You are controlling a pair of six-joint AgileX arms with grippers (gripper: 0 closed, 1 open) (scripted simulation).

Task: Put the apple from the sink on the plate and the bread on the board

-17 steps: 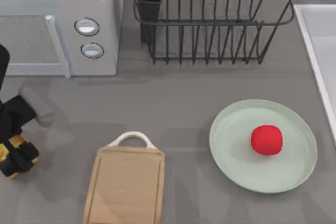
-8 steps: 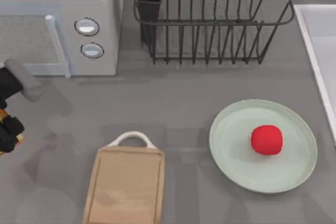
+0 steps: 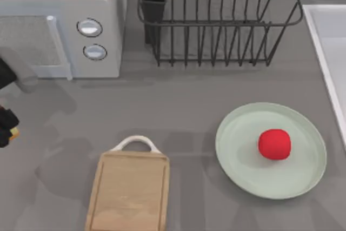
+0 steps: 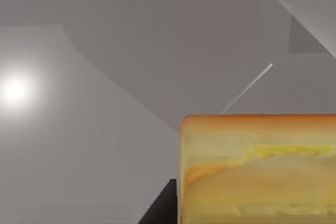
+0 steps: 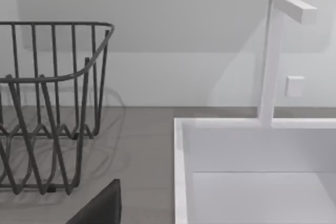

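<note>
The red apple [image 3: 274, 144] lies on the mint-green plate [image 3: 238, 150] at the right of the table. The wooden board [image 3: 128, 190] with its white loop handle lies bare at the front, left of centre. My left gripper [image 3: 5, 127] is at the table's far left edge, largely cut off, shut on the bread [image 3: 13, 132], of which an orange corner peeks out. In the left wrist view the bread [image 4: 257, 171] looms close, golden on top and pale yellow on the side. The sink [image 3: 330, 41] runs along the right edge, and its basin [image 5: 252, 150] is near my right gripper [image 5: 100, 208].
A grey microwave [image 3: 59, 20] stands at the back left, just behind my left arm. A black wire dish rack [image 3: 216, 20] fills the back centre, also seen as the rack [image 5: 47, 103]. A white faucet [image 5: 270, 56] rises behind the sink.
My left gripper, holding the bread, has moved left and toward the back, a short way along the table's left edge, now mostly out of the top view.
</note>
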